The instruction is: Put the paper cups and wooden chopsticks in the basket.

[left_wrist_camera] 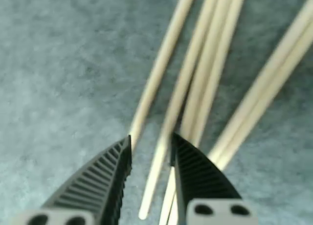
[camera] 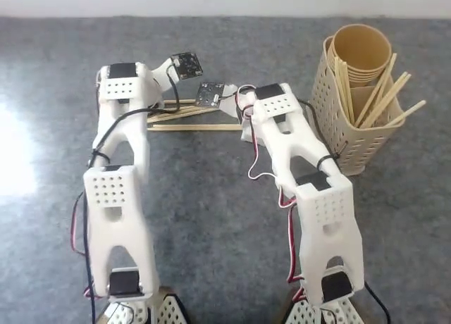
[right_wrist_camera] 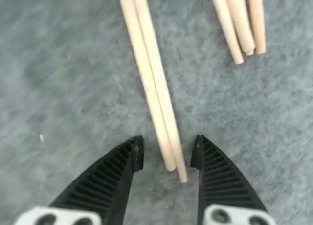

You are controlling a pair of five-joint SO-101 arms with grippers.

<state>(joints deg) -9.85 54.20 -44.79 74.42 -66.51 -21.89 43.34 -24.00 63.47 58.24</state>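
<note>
Left gripper (left_wrist_camera: 150,140): fingers spread, pinching nothing. One chopstick (left_wrist_camera: 175,112) runs through the gap between the tips, flat on the grey desk (left_wrist_camera: 58,63). A second stick (left_wrist_camera: 159,73) ends right at one fingertip; cannot tell if it touches. More sticks fan out beyond the other finger.

Right gripper (right_wrist_camera: 168,142): fingers also spread, straddling the near ends of a pair of chopsticks (right_wrist_camera: 149,73) that lie side by side, touching each other. The ends sit in the gap and the wood is not gripped. Three stick ends (right_wrist_camera: 242,27) lie farther out, apart from the pair.

The high view places the loose chopsticks (camera: 194,127) on the desk between the two arms' wrists, and the wrist views supply the finger gaps and how each stick lines up with them. Farther off, the high view takes in the basket (camera: 366,151), upright near the desk's far right, just beside the right arm. It holds stacked paper cups (camera: 363,49) and several basket chopsticks (camera: 380,98) leaning out over the rim.
</note>
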